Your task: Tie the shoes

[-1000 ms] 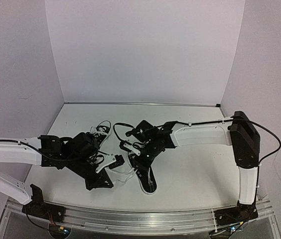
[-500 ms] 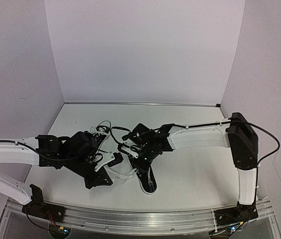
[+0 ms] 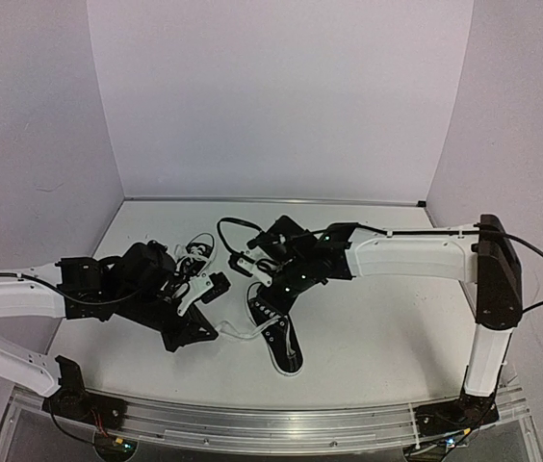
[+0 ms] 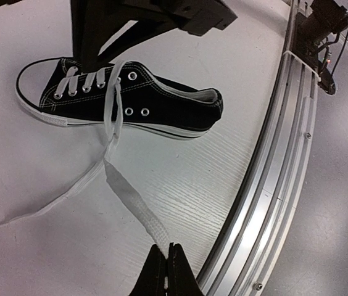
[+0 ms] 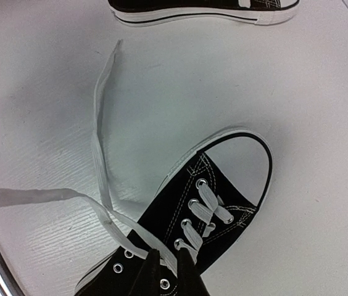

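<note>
One of the shoes (image 3: 281, 348), a black sneaker with a white toe cap, lies near the table's front; it also shows in the left wrist view (image 4: 161, 108) and the right wrist view (image 5: 223, 185). My left gripper (image 3: 212, 335) (image 4: 166, 248) is shut on the end of a white lace (image 4: 131, 203) that runs slack back to this shoe's eyelets. My right gripper (image 3: 267, 306) (image 5: 169, 258) hovers over the shoe's tongue, its jaws slightly open. The second shoe (image 3: 195, 252) (image 5: 205, 9) lies behind, partly hidden by my left arm.
The metal rail (image 4: 279, 172) along the table's near edge runs close to my left gripper. A black cable (image 3: 225, 231) loops above the right wrist. Purple walls (image 3: 281, 96) close in the table at the back and sides.
Both grippers have drawn away from the near edge, the left one pulling its lace leftward. The right forearm has swung further back.
</note>
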Controlling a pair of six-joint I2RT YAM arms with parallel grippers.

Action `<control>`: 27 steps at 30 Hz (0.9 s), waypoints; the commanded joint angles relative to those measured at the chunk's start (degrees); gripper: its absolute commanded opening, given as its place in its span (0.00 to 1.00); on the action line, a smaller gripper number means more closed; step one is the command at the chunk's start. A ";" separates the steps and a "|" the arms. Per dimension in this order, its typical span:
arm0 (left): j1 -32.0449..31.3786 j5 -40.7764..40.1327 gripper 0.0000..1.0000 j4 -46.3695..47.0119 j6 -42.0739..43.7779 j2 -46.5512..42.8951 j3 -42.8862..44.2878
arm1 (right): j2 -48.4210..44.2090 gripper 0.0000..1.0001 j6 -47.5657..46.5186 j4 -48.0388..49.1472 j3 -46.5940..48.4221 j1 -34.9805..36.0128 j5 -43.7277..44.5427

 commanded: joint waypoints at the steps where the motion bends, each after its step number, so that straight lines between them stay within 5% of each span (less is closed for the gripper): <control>1: -0.35 10.20 0.00 4.52 1.65 0.34 0.26 | 1.01 0.17 -2.26 -0.39 1.80 0.14 -1.39; 8: -1.23 15.40 0.00 1.77 3.77 0.85 2.53 | 3.89 0.39 -4.32 -0.44 2.71 0.35 -4.67; 27: -1.75 16.52 0.00 -2.11 8.16 1.98 3.82 | 11.13 0.33 -6.75 -0.72 2.56 4.10 4.29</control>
